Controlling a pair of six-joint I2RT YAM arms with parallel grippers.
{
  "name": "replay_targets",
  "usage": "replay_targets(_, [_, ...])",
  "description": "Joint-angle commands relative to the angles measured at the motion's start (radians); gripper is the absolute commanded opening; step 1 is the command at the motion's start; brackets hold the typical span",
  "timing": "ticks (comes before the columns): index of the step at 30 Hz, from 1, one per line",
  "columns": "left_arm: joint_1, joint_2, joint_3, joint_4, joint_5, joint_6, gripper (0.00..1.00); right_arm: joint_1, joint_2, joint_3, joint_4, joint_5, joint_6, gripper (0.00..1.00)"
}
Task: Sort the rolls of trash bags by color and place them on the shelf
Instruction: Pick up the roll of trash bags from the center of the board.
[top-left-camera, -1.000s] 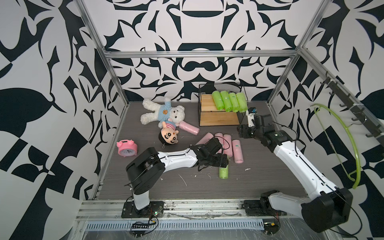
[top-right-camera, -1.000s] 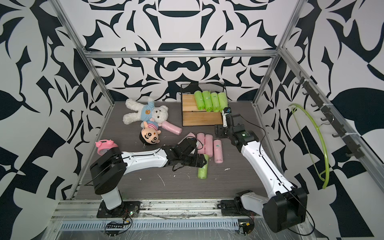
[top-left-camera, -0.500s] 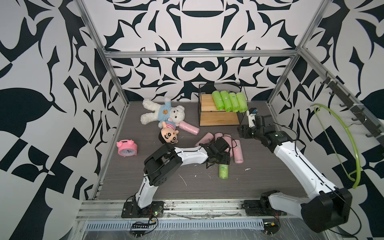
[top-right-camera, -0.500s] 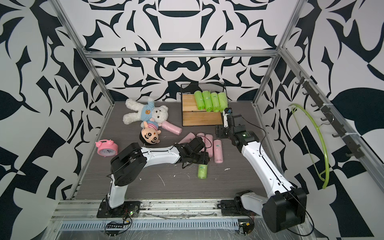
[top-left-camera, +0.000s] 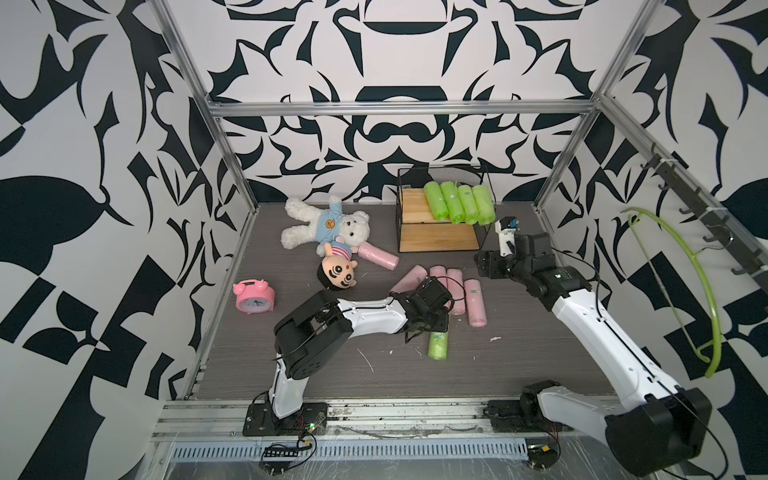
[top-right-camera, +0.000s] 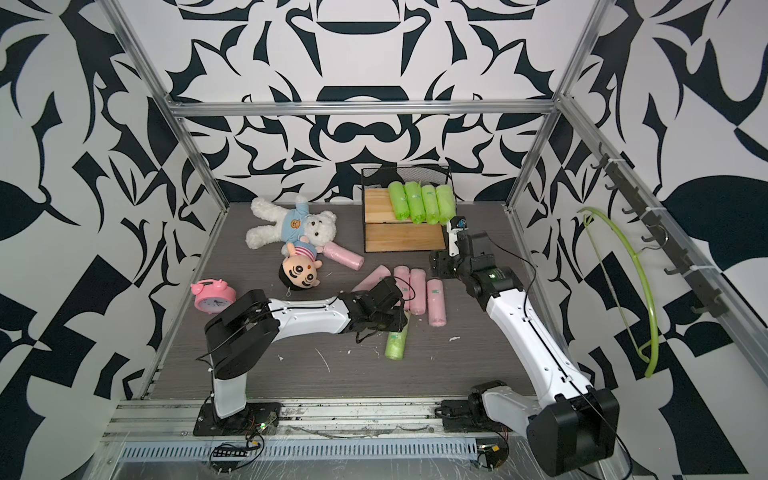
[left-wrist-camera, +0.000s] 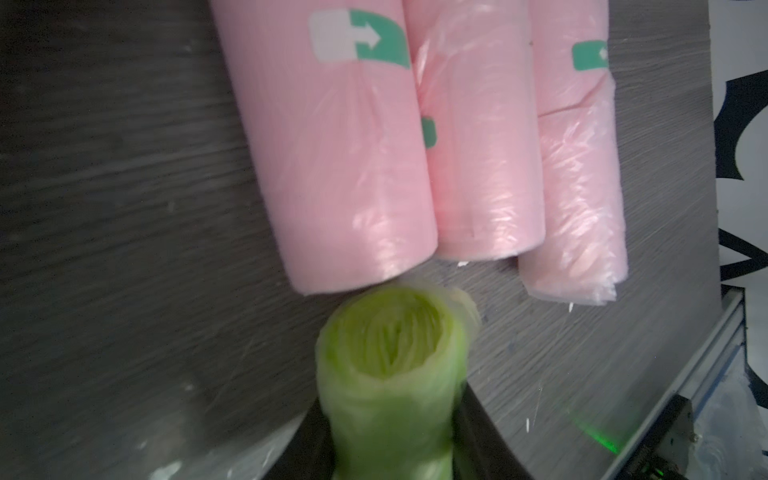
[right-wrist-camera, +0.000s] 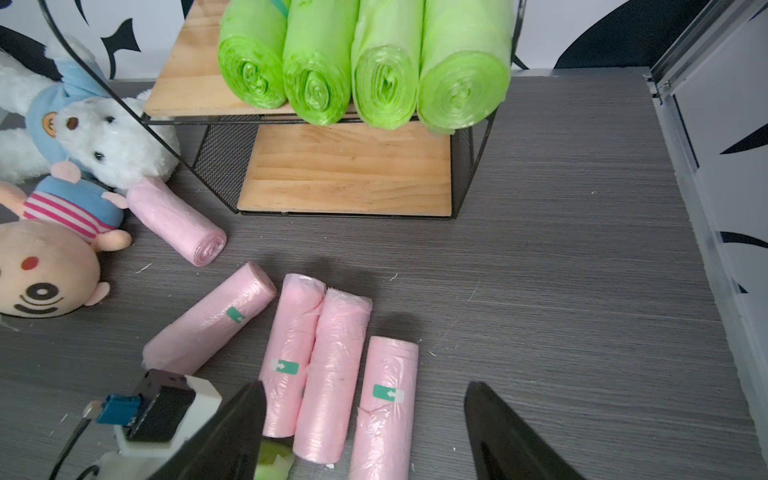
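Looks like a robot test lab. Closed in by black-and-white patterned walls (top-left-camera: 374, 62) on a silver metal frame (top-left-camera: 399, 107). Fitted with 2 white robot arms (top-left-camera: 370, 320) bolted to a rail (top-left-camera: 395, 420) beside the grey counter (top-left-camera: 519, 365), with loose wires (top-left-camera: 291, 449).

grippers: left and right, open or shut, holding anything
Left gripper: shut on the green roll.
Right gripper: open, holding nothing.

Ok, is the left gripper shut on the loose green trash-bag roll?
Shut on it: the left wrist view shows the green trash-bag roll clamped between both dark fingers of the left gripper.
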Motion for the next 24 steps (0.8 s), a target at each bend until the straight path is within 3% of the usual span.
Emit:
replay_targets(1, [0.027, -0.123, -0.051, 0.057, -0.024, -0.025, 0.34, -0.001, -0.032, 0.019, 0.002, -0.055, 0.039, 0.81])
replay_targets(6, [0.115, -0.285, -0.148, 0.121, -0.003, -0.081, 0.33, 0.017, -0.045, 0.026, 0.029, -0.169, 0.113, 0.84])
replay_targets(12, [0.269, -0.48, -0.245, 0.187, 0.005, -0.158, 0.33, 0.194, -0.04, 0.04, 0.099, -0.163, 0.188, 0.85])
replay_targets(18, [0.416, -0.64, -0.304, 0.239, 0.014, -0.233, 0.34, 0.366, -0.011, -0.014, 0.327, -0.205, 0.324, 0.85])
replay_targets(24, [0.477, -0.755, -0.36, 0.297, 0.015, -0.323, 0.35, 0.5, 0.06, -0.069, 0.561, -0.195, 0.426, 0.88])
